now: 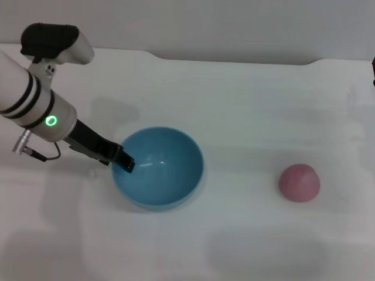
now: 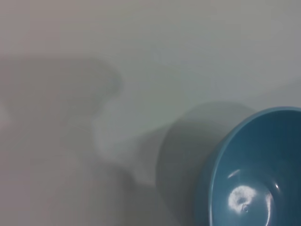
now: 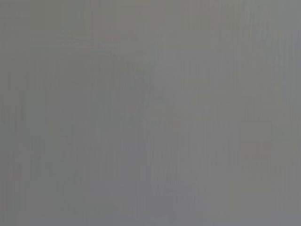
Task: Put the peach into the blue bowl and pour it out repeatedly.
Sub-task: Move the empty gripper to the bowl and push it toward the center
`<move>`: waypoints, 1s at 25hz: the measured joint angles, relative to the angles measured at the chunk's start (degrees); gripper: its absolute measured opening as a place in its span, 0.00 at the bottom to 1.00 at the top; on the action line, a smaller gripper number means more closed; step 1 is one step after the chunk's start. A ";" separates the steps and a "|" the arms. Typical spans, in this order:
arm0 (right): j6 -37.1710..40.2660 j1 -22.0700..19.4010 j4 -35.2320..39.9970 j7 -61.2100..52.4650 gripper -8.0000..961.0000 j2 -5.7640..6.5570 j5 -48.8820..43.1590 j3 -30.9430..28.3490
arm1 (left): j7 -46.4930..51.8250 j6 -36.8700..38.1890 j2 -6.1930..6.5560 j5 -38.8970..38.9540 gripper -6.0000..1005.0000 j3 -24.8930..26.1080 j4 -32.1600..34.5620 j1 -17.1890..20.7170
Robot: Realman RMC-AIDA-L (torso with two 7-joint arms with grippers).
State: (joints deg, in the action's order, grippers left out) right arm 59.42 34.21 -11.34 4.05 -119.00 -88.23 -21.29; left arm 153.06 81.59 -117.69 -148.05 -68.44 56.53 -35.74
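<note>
My left gripper (image 1: 124,163) is part open over the empty blue bowl (image 1: 158,167) rim at nine o'clock, while the peach (image 1: 299,182) sits well apart at three o'clock, awaiting loading.

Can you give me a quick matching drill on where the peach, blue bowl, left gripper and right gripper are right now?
Things:
1. peach
2. blue bowl
3. left gripper
4. right gripper

States:
A. at the bowl's rim on the robot's left side
B. empty, upright on the white table
C. lying on the table to the robot's right of the bowl, apart from it
D. not in view

Pairs: 1-C, 2-B, 3-A, 4-D
</note>
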 joint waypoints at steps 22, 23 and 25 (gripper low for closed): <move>-0.14 0.30 -0.90 0.00 0.49 0.02 -0.01 -0.15 | 0.43 -2.35 -0.26 0.43 0.11 -4.35 -3.02 -1.40; -0.19 0.38 -1.28 0.00 0.49 0.05 -0.01 -0.15 | 0.44 -2.42 -0.26 0.48 0.10 -4.32 -3.01 -1.41; -0.23 0.65 -2.15 -0.62 0.49 0.19 -0.07 -0.16 | 0.43 -2.39 -0.26 0.49 0.07 -4.32 -3.04 -1.40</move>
State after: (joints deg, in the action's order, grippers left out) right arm 59.19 34.86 -13.50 3.43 -118.81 -88.29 -21.44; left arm 153.49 79.20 -117.95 -147.56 -72.77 53.49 -37.14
